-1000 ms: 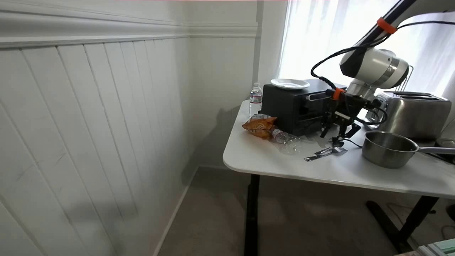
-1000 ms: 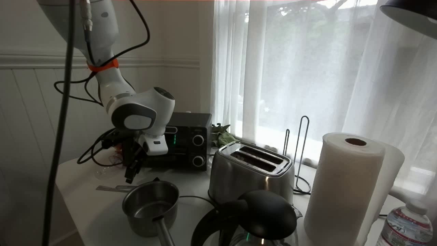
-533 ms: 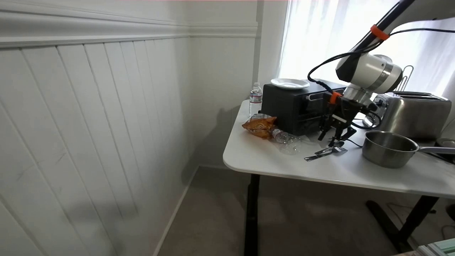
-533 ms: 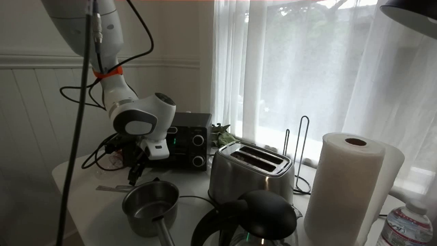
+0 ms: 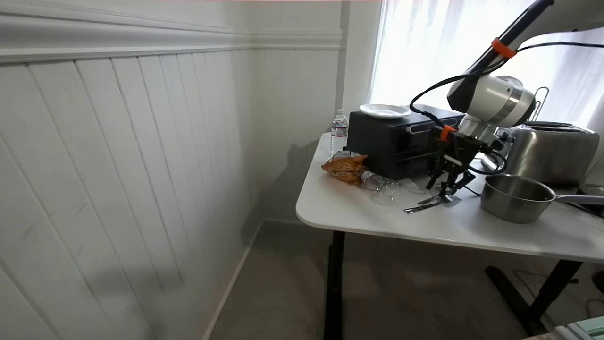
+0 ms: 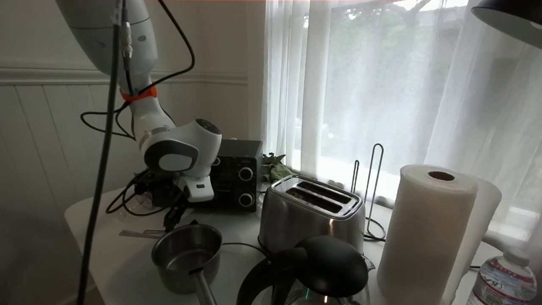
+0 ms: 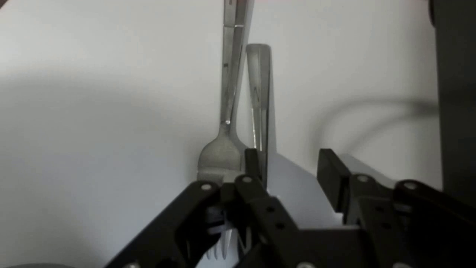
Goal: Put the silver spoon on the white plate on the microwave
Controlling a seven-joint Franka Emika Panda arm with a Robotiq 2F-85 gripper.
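Observation:
Silver cutlery lies on the table in front of the black oven that is the microwave [image 5: 377, 141]. In the wrist view a fork [image 7: 219, 152] has another handle [image 7: 240, 22] against it. A separate silver handle [image 7: 259, 74] lies to their right, its head hidden by my left finger. I cannot tell which piece is the spoon; no bowl shows clearly. My gripper [image 7: 289, 160] is open and low over the cutlery, its left finger over the separate handle's edge, the right finger above bare table. The gripper shows in an exterior view [image 5: 436, 188]. The white plate [image 5: 384, 111] sits empty on the microwave's top.
A grey metal pot [image 5: 516, 200] stands close beside the cutlery. A silver toaster [image 6: 311, 220] is behind it. An orange bag [image 5: 345, 169], a lying clear bottle [image 5: 377, 184] and an upright bottle [image 5: 339, 132] are by the oven. A kettle [image 6: 326, 267] and paper towels [image 6: 427, 237] stand nearby.
My gripper has come lower toward the cutlery. In an exterior view the arm has shifted right and down. The gripper holds nothing, and the cutlery and plate have not visibly moved.

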